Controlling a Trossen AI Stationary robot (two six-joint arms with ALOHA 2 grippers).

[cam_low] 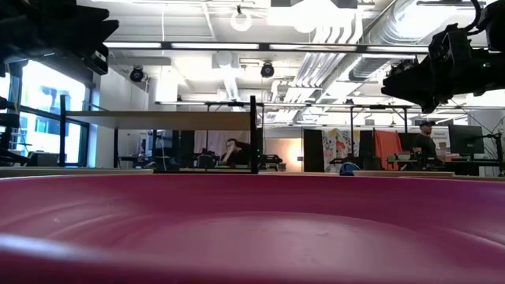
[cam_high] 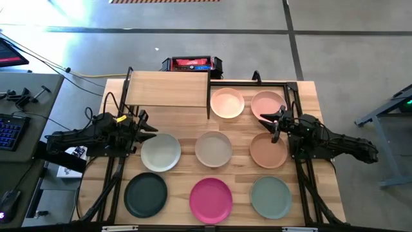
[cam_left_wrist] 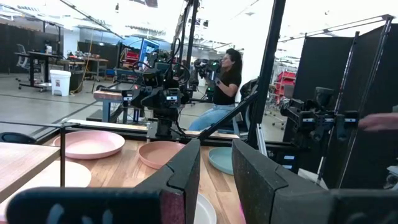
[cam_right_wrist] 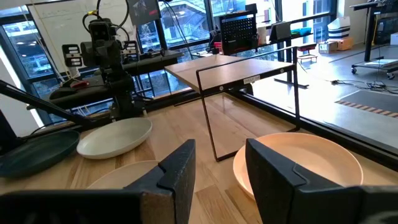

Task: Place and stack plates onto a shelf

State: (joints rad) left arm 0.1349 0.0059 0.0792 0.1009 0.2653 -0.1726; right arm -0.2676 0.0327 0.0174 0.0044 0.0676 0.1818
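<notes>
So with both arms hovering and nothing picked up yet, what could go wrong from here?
1. The shelf has thin black posts; a claw carrying a plate could clip one.
2. The right claw hangs between the pink plate and the terracotta plate; descending, it may nudge the wrong one.
3. The left claw is open beside the off-white plate, whose shallow rim could slip.

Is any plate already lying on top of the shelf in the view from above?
No. The shelf shows only bare light wood, and all eight plates, such as the peach plate, lie on the tabletop.
</notes>
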